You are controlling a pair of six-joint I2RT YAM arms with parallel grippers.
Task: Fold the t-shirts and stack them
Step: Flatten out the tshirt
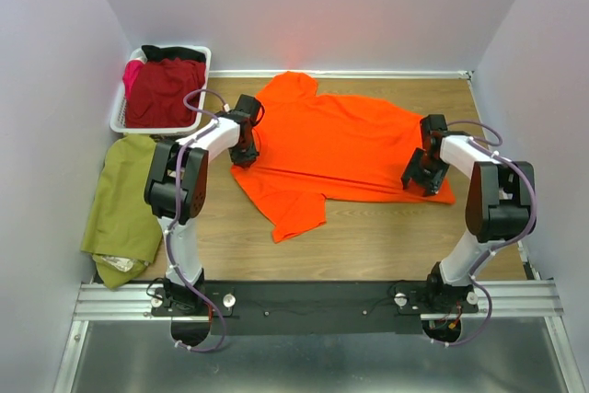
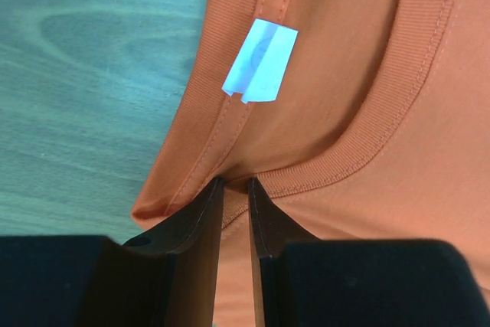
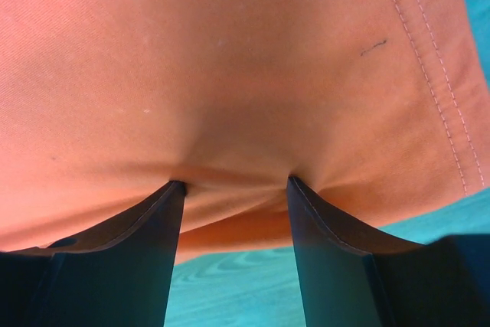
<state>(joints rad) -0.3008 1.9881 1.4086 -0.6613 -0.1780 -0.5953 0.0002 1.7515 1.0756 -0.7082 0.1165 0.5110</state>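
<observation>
The bright orange t-shirt (image 1: 340, 149) lies spread on the wooden table, collar to the left and hem to the right. My left gripper (image 1: 244, 156) stands at its collar end. In the left wrist view (image 2: 236, 183) the jaws are nearly together and pinch the ribbed collar (image 2: 367, 124) beside a white label (image 2: 260, 61). My right gripper (image 1: 423, 181) is at the hem end near the front right corner. In the right wrist view (image 3: 237, 183) its jaws stand apart, tips pressed into the orange cloth (image 3: 245, 74), with a small fold bulging between them.
A white slatted basket (image 1: 118, 115) at the back left holds a dark red shirt (image 1: 166, 94) and other dark cloth. An olive green shirt (image 1: 124, 200) lies crumpled at the table's left edge. Walls close in the left, back and right sides.
</observation>
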